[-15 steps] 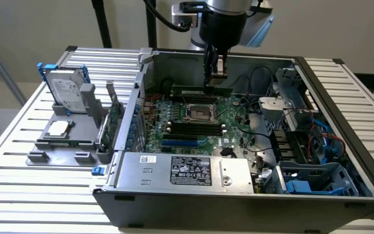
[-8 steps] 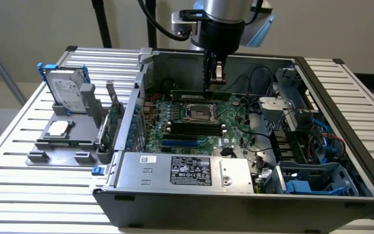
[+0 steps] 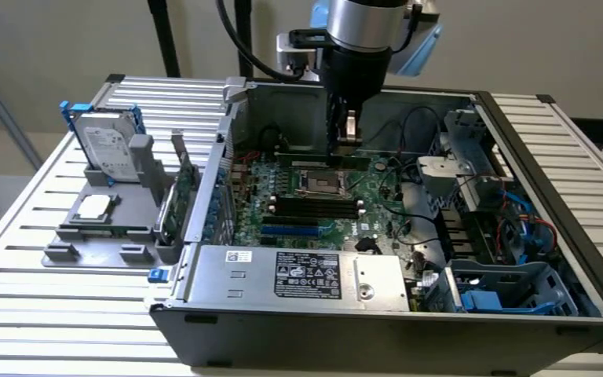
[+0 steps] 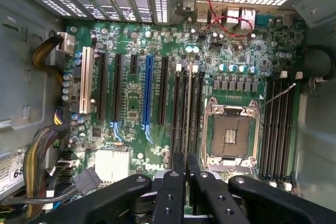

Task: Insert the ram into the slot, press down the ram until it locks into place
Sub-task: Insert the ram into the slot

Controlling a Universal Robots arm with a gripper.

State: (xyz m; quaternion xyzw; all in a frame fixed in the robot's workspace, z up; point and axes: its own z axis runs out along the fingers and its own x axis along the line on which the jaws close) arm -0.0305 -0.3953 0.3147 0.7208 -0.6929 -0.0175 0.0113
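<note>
- The gripper stands nearest. Its two black fingers are drawn in close, clamped on the top edge of the ram.
- The ram shows edge-on as a thin pale strip running away from the fingertips. It hangs above the slot, one of a bank of parallel black memory sockets just beside the CPU socket.
- In the exterior view the ram is a green strip directly beneath the gripper, held up in the air above the board.
- My judgement is that the step in hand is the lowering to the slot. The stick is lined up with the slot and still above it, but I cannot tell whether the end latches have closed.
- The seating to come calls for a straight, even push downward, with the stick kept parallel to the slot so that neither end rides up.
- Further off on the motherboard, the blue slot is well apart from the ram and plays no part.
- The arm comes down from above, its wrist vertical and the gripper pointing straight into the open computer case.
- On the exterior view's left, a hard drive stands in a grey holder on the slatted table.
</note>
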